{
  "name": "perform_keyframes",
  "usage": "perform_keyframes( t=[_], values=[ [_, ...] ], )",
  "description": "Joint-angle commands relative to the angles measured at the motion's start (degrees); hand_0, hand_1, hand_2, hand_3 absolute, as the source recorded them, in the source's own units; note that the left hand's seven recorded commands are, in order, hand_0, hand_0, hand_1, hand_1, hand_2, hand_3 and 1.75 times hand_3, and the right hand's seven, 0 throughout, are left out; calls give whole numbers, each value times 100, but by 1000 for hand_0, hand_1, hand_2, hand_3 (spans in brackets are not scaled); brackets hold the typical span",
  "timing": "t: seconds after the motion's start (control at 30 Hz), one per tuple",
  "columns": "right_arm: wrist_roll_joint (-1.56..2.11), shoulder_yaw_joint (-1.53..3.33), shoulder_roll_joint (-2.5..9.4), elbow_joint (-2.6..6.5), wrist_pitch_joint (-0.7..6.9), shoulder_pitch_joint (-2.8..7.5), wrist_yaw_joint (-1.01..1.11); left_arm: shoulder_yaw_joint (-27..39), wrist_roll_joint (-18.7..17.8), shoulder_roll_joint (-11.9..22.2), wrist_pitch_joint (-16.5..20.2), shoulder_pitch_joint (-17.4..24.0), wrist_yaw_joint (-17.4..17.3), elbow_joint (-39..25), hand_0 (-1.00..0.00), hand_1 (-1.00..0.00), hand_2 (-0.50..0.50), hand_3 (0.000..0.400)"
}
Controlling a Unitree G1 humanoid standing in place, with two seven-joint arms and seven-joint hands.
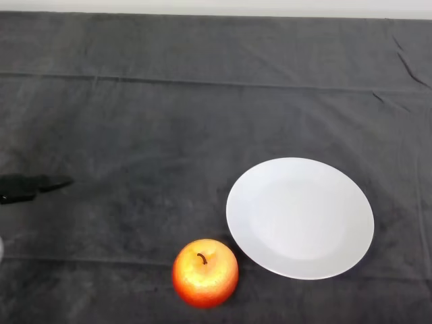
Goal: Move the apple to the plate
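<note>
A red-orange apple (pixel 205 273) with a dark stem stands upright on the dark cloth near the front edge, just left of the plate. The white round plate (pixel 300 217) lies empty at the right of centre, its rim a small gap from the apple. My left hand (pixel 23 187) shows only partly at the far left edge, black, with one digit pointing right, low over the cloth. It holds nothing and is well to the left of the apple and a little farther back.
The dark cloth (pixel 169 121) covers the whole table, with creases across the back. A pale strip runs along the table's far edge at the top.
</note>
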Motion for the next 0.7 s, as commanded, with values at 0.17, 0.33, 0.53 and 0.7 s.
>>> perform_keyframes(
  t=[0.17,0.33,0.53,0.7],
  values=[
    [39,-8,99,-243,-27,-51,-53,-279,267,-167,348,197,-166,-429,0,0,0,0],
    [38,-4,105,-259,-25,-47,-62,-423,346,-244,530,198,-256,-607,0,0,0,0],
    [37,-1,112,-274,-23,-43,-72,-622,451,-354,768,191,-329,-843,0,0,0,0],
    [37,1,116,-284,-21,-40,-79,-793,524,-428,885,186,-387,-974,0,0,0,0]
  ],
)
